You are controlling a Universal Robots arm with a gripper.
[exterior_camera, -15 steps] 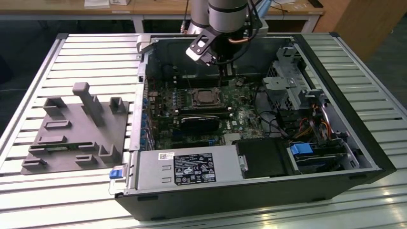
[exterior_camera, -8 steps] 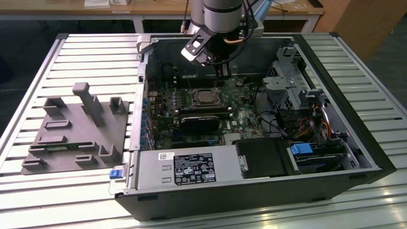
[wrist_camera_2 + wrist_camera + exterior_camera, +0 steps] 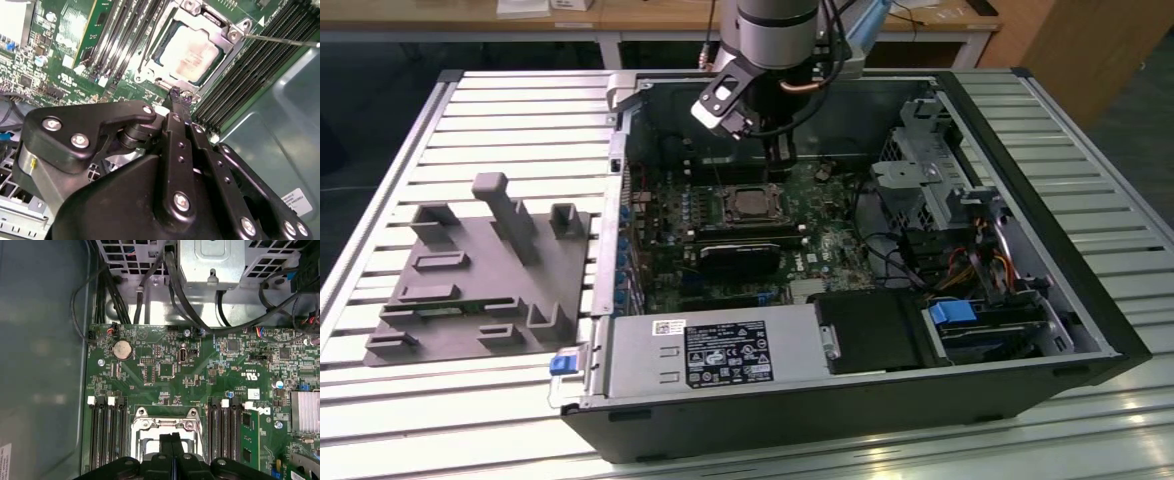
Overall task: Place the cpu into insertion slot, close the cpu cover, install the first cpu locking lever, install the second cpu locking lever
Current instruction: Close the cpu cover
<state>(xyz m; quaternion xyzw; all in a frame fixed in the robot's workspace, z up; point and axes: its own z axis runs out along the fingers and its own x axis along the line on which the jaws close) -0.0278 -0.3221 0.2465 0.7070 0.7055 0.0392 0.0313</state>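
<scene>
The cpu (image 3: 191, 50) lies in the insertion slot (image 3: 750, 204), its pale silver top showing through the window of the cpu cover (image 3: 226, 36), which lies flat around it. A thin silver locking lever (image 3: 285, 40) sticks out free past one corner of the socket. My gripper (image 3: 176, 94) is shut, its black fingers pressed together, the tips right at the socket's edge beside a small bent lever end. They do not pinch that end. In the exterior view the gripper (image 3: 781, 160) hangs just behind the socket. In the first wrist view the fingertips (image 3: 172, 438) stand over the cover's frame (image 3: 142, 426).
The open computer case sits on a slatted table (image 3: 400, 150). Long black memory slots (image 3: 250, 75) flank the socket on both sides. A grey power supply (image 3: 707, 350), a drive cage (image 3: 927, 170) and black cables (image 3: 175, 285) surround the board. A grey fixture plate (image 3: 480, 270) lies at the exterior view's left.
</scene>
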